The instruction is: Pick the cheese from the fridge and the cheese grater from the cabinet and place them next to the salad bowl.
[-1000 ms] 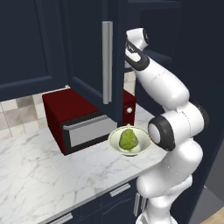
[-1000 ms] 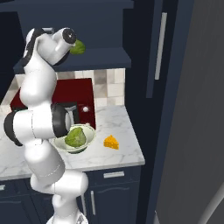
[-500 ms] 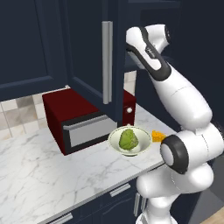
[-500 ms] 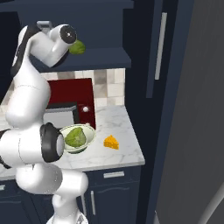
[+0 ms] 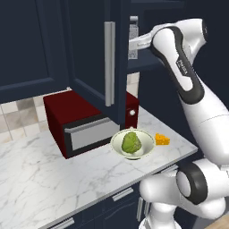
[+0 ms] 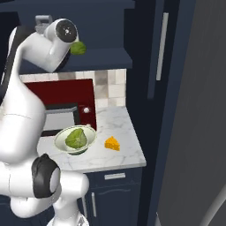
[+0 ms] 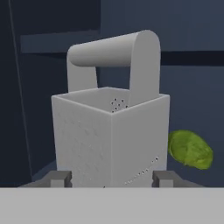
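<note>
The gripper (image 7: pixel 111 179) sits about halfway up the small silver-grey metal box grater (image 7: pixel 111 135), one dark fingertip (image 7: pixel 59 178) at each side. The tips overlap the grater's edges and hold it.

A second ago the white arm was folded, with its big dark elbow joint hanging beside the salad bowl. Now that joint is low and the arm reaches up and in, with the hand a little higher above the bowl than before. The bowl, the wedge and the red box have not moved.

The grater is upright in the gripper, lifted off a dark shelf, high above the round pale cream-green salad bowl (image 5: pixel 150 139). It has flat faces with fine rows of holes, and a thick arched handle across the top. Its near corner faces the hand view.

A loose bare green lump (image 7: pixel 190 148) lies on that shelf, just beside the grater and not touching it. It is also high over the bowl.

The dark navy wall cabinet's door (image 5: pixel 89 53) stands open above the bowl, with its long silver bar handle (image 5: pixel 109 62) between the left base camera and the hand.

The bowl holds a green leafy lump and sits on the white marble counter (image 5: pixel 44 179). The small orange-yellow cheese wedge (image 5: pixel 162 139) lies just beside it, apart from it, toward the counter's end. A dark red box appliance (image 5: pixel 67 116) stands close behind the bowl. The tall grey fridge (image 6: pixel 198 110) rises past the counter's end, on the cheese's side of the bowl.
</note>
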Available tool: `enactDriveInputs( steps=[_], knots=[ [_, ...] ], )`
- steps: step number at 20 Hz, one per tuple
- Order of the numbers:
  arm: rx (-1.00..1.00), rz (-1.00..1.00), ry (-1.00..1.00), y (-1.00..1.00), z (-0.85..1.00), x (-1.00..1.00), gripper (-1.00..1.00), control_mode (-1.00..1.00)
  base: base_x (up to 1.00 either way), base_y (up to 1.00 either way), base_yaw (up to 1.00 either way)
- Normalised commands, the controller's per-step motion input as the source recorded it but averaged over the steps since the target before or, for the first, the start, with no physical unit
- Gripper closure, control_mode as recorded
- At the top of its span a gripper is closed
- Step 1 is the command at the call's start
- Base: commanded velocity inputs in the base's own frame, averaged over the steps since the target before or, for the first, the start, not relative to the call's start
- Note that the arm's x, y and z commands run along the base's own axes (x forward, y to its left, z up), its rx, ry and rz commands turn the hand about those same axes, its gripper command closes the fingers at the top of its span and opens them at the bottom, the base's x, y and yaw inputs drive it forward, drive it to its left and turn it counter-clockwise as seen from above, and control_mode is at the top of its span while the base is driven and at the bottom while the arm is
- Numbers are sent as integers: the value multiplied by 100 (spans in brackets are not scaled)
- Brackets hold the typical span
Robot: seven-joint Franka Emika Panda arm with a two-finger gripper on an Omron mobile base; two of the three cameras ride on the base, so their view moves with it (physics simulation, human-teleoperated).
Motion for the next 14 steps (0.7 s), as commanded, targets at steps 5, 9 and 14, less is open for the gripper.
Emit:
enactDriveInputs(
  steps=[5, 9, 14],
  knots=[
    [0, 0, 1, -26, -17, -87, 100, -100, 0, 0, 0],
    [0, 0, 10, -23, -47, -61, 100, -100, 0, 0, 0],
    [0, 0, 9, -24, -49, -66, 100, -100, 0, 0, 0]
  ],
)
